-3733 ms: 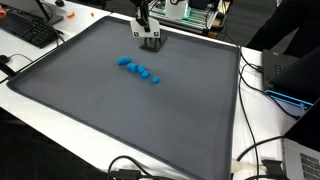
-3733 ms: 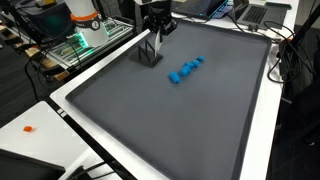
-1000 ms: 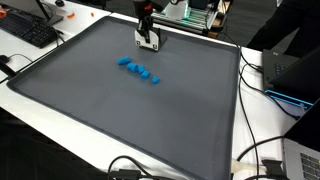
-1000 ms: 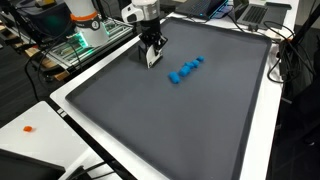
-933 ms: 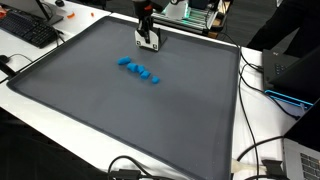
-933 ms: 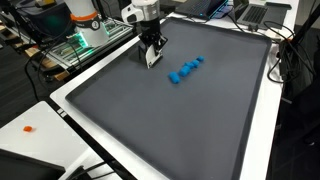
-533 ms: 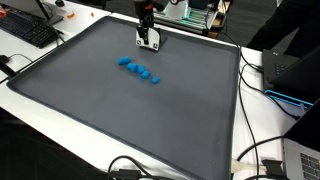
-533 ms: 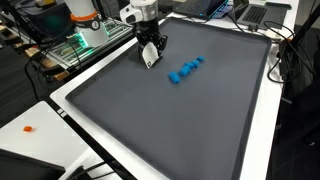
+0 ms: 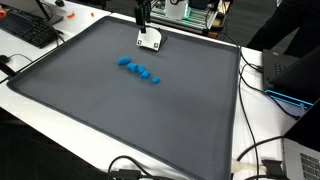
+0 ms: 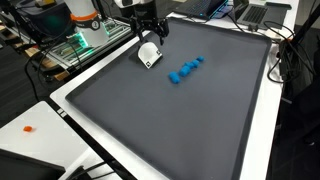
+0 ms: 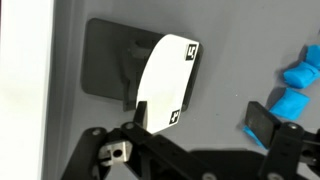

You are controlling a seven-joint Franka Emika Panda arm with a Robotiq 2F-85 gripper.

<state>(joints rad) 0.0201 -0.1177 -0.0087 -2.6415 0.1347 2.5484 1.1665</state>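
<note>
A white card [image 11: 165, 80] with small black corner marks leans on a dark grey holder [image 11: 105, 58] on the grey mat. In the wrist view my gripper [image 11: 200, 120] is open just above it, one black finger [image 11: 140, 114] overlapping the card's lower edge and the opposite one [image 11: 262, 122] well apart, nothing between them. In both exterior views the gripper [image 9: 143, 14] [image 10: 150, 27] hangs a little above the card [image 9: 150, 40] [image 10: 149, 55], apart from it. A row of small blue pieces [image 9: 138, 70] [image 10: 185, 69] [image 11: 295, 85] lies on the mat nearby.
The grey mat [image 9: 120, 110] has a raised dark border [image 10: 90, 130]. A keyboard [image 9: 28, 30] lies beyond one edge, and cables and a laptop [image 9: 290, 75] beyond another. Electronics with green lights [image 10: 75, 45] stand close behind the arm.
The gripper was shut on the white card a second ago; it has opened, let the card go and moved a little sideways. The card now leans free on its holder.
</note>
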